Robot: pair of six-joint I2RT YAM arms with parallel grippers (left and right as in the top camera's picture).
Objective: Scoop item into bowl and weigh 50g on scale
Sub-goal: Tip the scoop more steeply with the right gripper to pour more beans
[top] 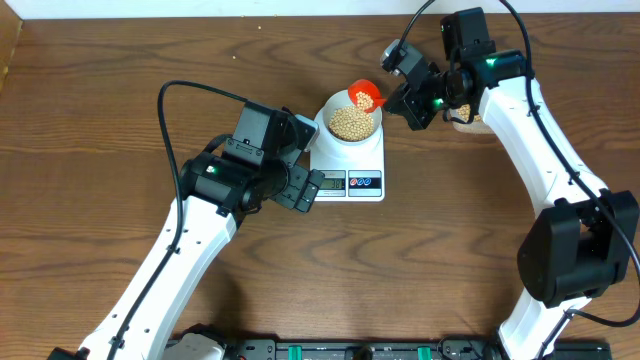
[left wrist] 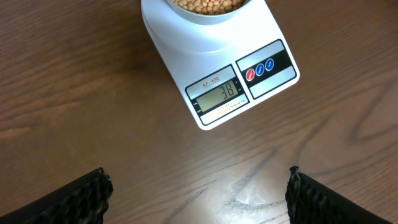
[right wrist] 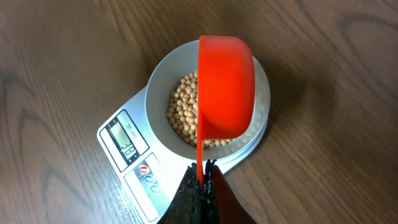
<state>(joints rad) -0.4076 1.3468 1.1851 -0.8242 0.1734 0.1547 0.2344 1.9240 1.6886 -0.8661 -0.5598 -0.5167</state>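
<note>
The white bowl [top: 352, 122] stands on the white scale [top: 350, 183] and holds many tan beans [top: 350, 122]. My right gripper [top: 405, 100] is shut on the handle of an orange scoop [top: 364, 95], tilted over the bowl's far right rim with a few beans in it. In the right wrist view the gripper [right wrist: 202, 177] pinches the handle, and the scoop [right wrist: 225, 87] covers part of the beans [right wrist: 183, 112] in the bowl [right wrist: 161, 81]. The scale's display [left wrist: 222, 92] reads 38. My left gripper [left wrist: 199, 199] is open and empty, over bare wood near the scale's front left corner.
A patch of tan beans [top: 463, 118] shows behind the right arm; its container is hidden. The table's far edge [top: 200, 12] runs along the top. A black cable [top: 170, 130] loops left of the left arm.
</note>
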